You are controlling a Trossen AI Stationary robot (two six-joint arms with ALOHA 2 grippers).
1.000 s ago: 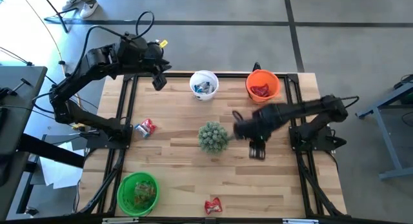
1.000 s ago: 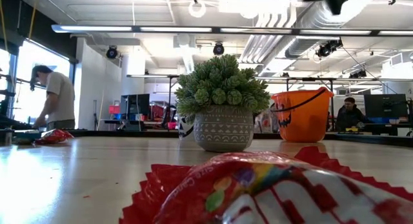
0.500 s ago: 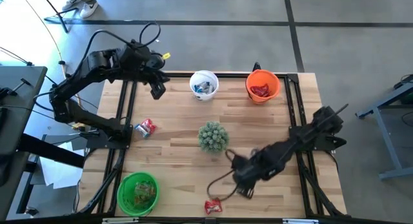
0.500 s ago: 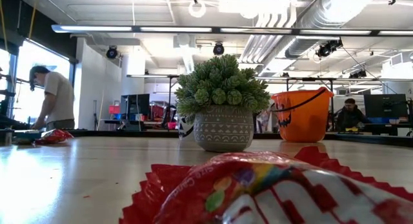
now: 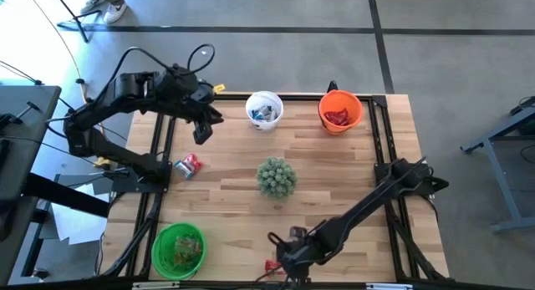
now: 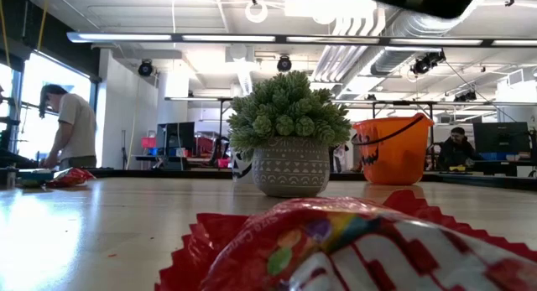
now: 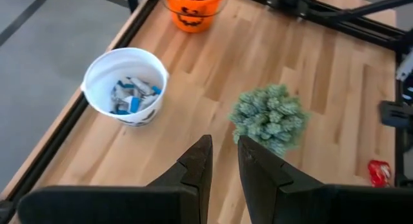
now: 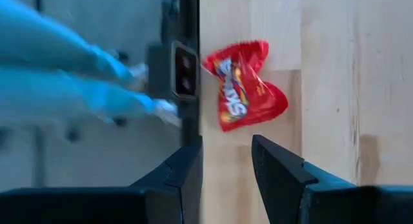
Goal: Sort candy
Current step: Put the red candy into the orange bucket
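Two arms are working over the worktop (image 5: 334, 173) as the candy sort is nearing its loose ends, and the largest risk is sitting at the near edge. Three buckets are already holding sweets: the green bucket (image 5: 178, 249) at the near left, the orange bucket (image 5: 340, 111) at the far right with red packets inside, and the white bucket (image 5: 264, 109) beside it holding blue-and-white wrappers (image 7: 132, 97). Between them a potted plant (image 5: 276, 177) is standing mid-worktop, an obstacle any carry toward the orange bucket is likely to have to clear. The right end effector (image 8: 226, 162) is hanging over the near edge with its fingers parted and empty, the red candy packet (image 8: 244, 86) lying just ahead of them and hard against the worktop's dark edge rail (image 8: 188, 62). A closing pinch that is landing off-centre is likely to nudge the slick wrapper over the rail and onto the floor, or to catch only a crimped end that is slipping free mid-lift. The left end effector (image 7: 222, 161) is hovering near the far left corner, fingers narrowly apart and holding nothing, while a second red packet (image 5: 189, 165) is waiting inside the left rail, well in from the worktop's edge.
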